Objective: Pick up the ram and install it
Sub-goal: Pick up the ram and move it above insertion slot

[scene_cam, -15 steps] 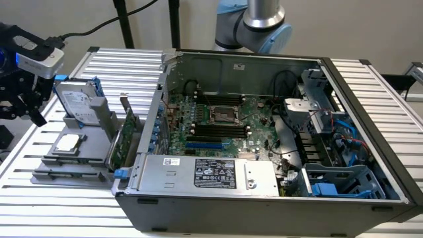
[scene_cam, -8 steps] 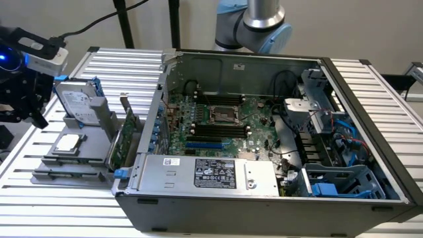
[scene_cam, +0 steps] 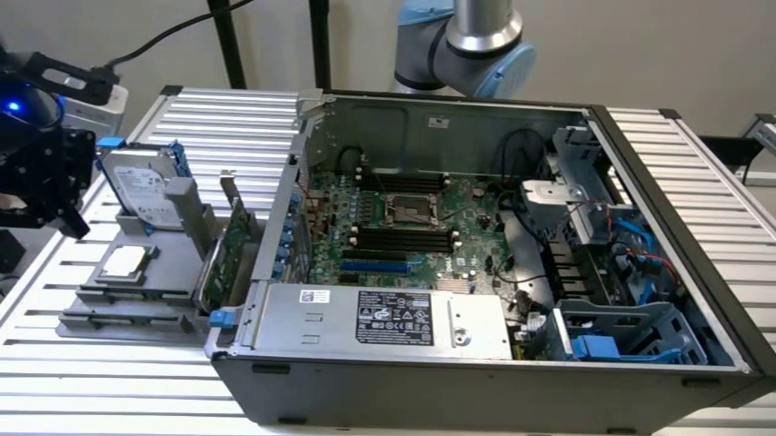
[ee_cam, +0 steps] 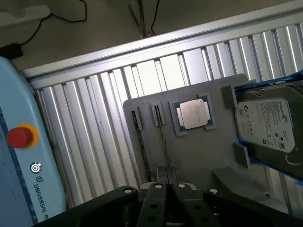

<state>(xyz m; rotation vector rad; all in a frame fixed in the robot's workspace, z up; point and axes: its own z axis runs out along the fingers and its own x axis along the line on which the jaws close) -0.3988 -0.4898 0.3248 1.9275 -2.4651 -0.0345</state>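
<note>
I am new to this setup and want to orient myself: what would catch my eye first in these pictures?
The open computer case with its green motherboard dominates the exterior view's middle. At that view's left a grey holder carries a silver hard drive and a processor chip; the gripper hangs above it.

The exterior camera stood high and a little back from the open computer case, tilted down into it, so that the case took the middle of the picture and the grey holder on the slatted table lay at the exterior view's left. The wrist camera sat close behind the gripper and faced almost straight down onto that holder from much nearer. Both views shared the holder, the hard drive, the processor and the table's ribs around them.
</note>
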